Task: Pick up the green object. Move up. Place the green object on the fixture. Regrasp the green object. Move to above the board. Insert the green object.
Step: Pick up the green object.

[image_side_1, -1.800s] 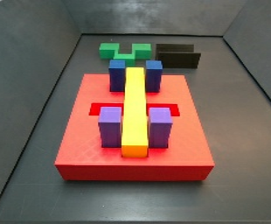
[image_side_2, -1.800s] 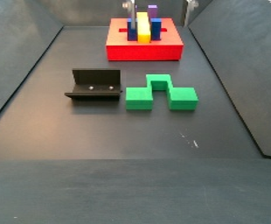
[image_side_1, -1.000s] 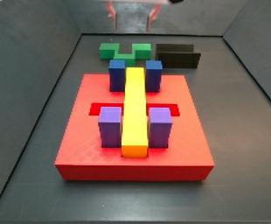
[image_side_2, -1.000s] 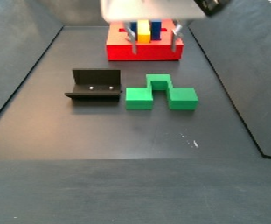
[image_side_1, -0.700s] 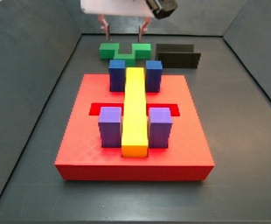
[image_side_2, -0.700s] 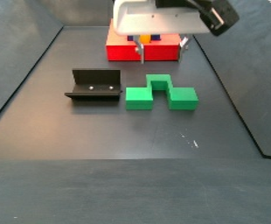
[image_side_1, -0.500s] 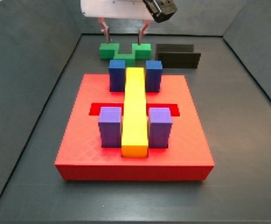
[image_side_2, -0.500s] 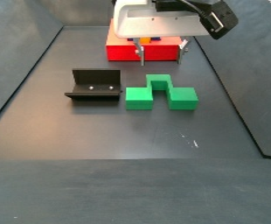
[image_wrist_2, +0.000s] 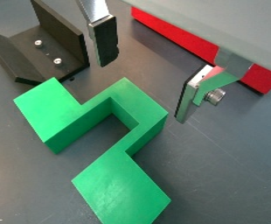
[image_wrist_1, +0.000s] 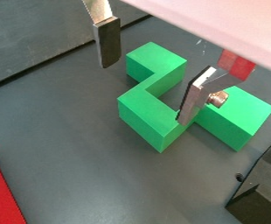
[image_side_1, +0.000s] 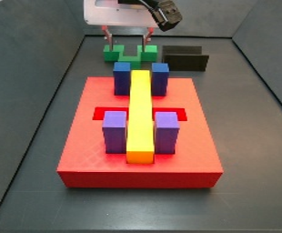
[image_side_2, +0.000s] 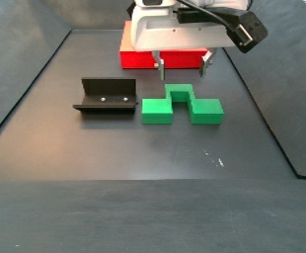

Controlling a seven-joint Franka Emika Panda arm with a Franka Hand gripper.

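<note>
The green object [image_side_2: 183,106] lies flat on the dark floor, also seen behind the board in a side view [image_side_1: 129,54]. In both wrist views it lies just below the fingers [image_wrist_1: 184,112] [image_wrist_2: 89,131]. My gripper [image_side_2: 183,62] hangs open a little above it, with nothing between the silver plates [image_wrist_1: 149,70] [image_wrist_2: 149,68]. One finger [image_wrist_2: 101,39] is over the floor near the fixture [image_wrist_2: 38,48]; that fixture [image_side_2: 106,97] stands right beside the green object. The red board [image_side_1: 95,155] lies apart from them.
A long yellow bar [image_side_1: 140,114] runs down the board, flanked by blue blocks [image_side_1: 123,77] and purple blocks [image_side_1: 115,132]. Grey sloped walls [image_side_2: 24,89] enclose the floor. The board's red edge [image_wrist_2: 197,44] shows close behind the gripper.
The gripper has entered from above and come down, moving from over the board to just above the green object. The pieces have not moved.
</note>
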